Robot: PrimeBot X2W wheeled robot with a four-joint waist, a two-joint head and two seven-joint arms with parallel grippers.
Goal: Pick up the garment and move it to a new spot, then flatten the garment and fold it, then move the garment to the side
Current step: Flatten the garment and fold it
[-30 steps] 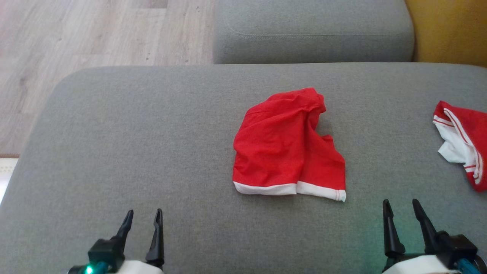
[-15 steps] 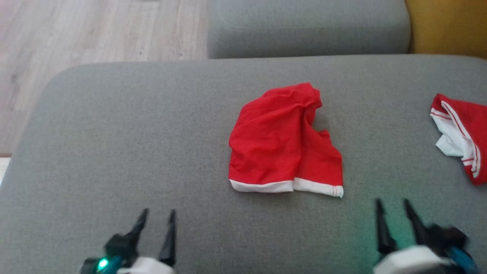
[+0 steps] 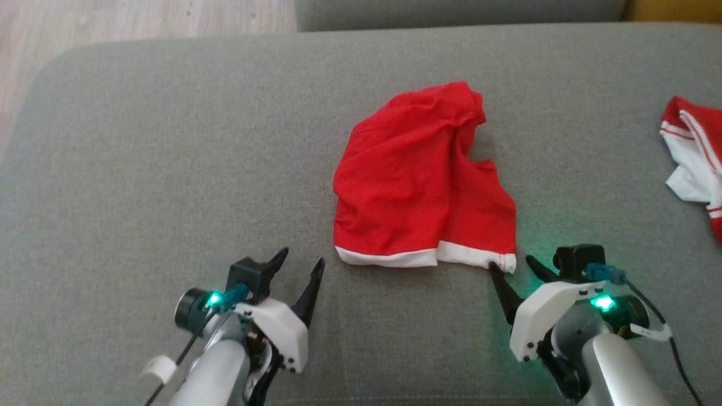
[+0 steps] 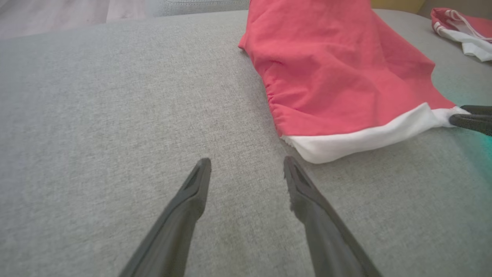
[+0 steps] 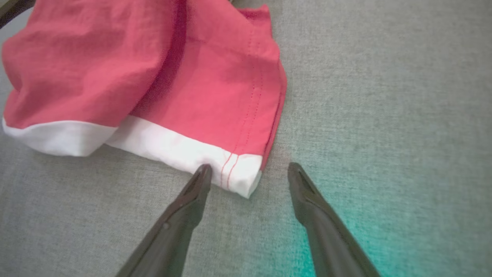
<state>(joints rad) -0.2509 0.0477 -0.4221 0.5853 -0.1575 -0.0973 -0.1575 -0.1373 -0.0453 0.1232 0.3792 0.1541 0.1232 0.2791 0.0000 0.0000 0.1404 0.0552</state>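
As the white hem [image 3: 389, 258] of the garment [image 3: 417, 186] lies nearest, we hold the right gripper [image 3: 510, 262] spread astride its right corner, and the left gripper [image 3: 302, 256] spread just short of its left.

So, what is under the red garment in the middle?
The garment lies straight on the grey cushion, which shows all around it. Whether anything else is beneath cannot be seen: the cloth covers that patch.

The garment [image 3: 420, 186] lies centred on the cushion [image 3: 169, 169], a second cloth [image 3: 691, 163], apparently separate, to its right.
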